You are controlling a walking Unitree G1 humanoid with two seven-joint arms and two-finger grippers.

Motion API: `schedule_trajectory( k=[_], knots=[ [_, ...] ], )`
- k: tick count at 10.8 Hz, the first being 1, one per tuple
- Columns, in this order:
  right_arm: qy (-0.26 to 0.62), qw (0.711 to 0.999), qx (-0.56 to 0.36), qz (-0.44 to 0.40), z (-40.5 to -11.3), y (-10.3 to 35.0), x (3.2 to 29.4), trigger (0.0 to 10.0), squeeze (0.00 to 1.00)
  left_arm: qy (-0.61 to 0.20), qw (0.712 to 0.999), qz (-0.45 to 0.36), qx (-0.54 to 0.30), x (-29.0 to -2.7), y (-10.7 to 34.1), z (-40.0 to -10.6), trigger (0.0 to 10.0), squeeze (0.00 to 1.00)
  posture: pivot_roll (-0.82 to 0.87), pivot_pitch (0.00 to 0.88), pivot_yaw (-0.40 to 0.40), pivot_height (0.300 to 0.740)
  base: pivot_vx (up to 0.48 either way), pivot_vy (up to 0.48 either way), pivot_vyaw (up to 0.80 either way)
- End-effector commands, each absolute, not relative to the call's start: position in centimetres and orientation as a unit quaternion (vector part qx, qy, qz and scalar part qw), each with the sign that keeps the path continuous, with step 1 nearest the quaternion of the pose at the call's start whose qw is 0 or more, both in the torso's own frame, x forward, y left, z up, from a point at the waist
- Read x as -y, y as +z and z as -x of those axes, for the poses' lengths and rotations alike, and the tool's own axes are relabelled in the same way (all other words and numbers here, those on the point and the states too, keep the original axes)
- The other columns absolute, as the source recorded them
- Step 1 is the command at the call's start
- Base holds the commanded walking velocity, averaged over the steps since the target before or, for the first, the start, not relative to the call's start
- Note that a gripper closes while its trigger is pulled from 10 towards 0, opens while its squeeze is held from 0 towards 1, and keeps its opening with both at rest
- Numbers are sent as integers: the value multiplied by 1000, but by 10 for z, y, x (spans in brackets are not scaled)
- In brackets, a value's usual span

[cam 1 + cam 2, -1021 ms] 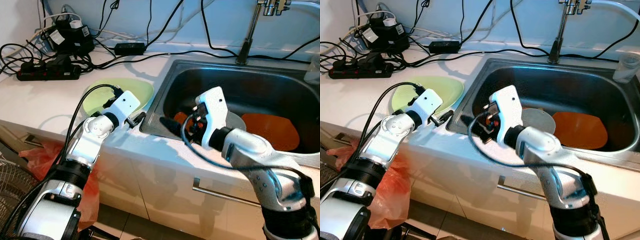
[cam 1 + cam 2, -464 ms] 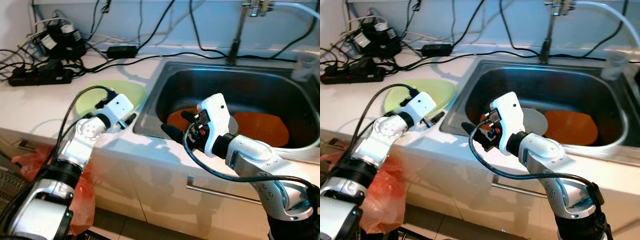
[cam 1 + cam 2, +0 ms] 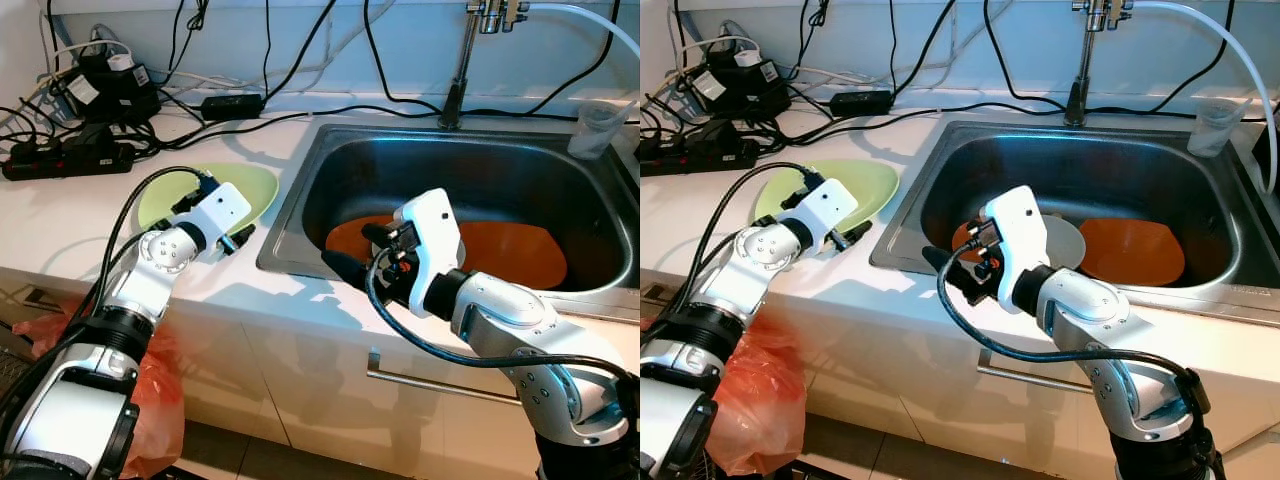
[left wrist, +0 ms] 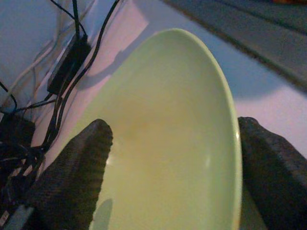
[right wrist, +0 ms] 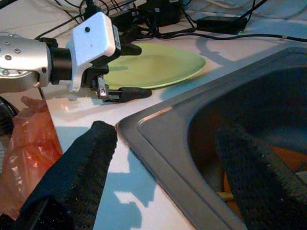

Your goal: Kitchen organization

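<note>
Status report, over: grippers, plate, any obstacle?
Left gripper open at green plate rim. Right gripper open over sink corner. Cables behind plate.

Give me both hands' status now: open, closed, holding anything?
Left hand: open, fingers either side of the green plate on the counter, not gripping it.
Right hand: open, holding nothing, at the sink's front-left corner.

Cables and power strip crowd upper left of surface. Green plate fills gap left of sink rim. Faucet at top centre, plastic cup upper right. Front surface strip bare.
</note>
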State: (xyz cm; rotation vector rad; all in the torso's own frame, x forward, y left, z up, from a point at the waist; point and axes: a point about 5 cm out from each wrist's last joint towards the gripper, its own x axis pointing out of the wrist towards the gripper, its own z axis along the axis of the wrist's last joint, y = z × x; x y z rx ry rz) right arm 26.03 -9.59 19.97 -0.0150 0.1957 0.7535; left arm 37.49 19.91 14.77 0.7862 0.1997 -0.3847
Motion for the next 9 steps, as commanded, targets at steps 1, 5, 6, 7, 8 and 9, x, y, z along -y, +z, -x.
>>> schedule_trajectory(
  k=[1,5,6,7,8,9],
  knots=[
    [370,925,-87,7,-258,204,95,10000,0,-173,892,-384,-165,-219,124,-366,0,0,-88,0,107,740,0,0,0],
    [367,926,-86,10,-259,205,95,10000,0,-175,896,-374,-160,-217,125,-368,0,0,-93,0,110,740,0,0,0],
    [366,927,-86,9,-259,205,95,10000,0,-177,897,-373,-160,-216,124,-369,0,0,-92,0,110,740,0,0,0],
    [366,927,-86,9,-259,205,95,10000,0,-178,897,-371,-159,-216,124,-369,0,0,-92,0,111,740,0,0,0],
    [365,927,-85,8,-259,205,95,10000,0,-179,898,-368,-159,-216,124,-368,0,0,-92,0,111,740,0,0,0],
    [365,927,-85,8,-259,205,96,10000,0,-180,899,-367,-157,-215,124,-368,0,0,-91,0,111,740,0,0,0]
  ],
)
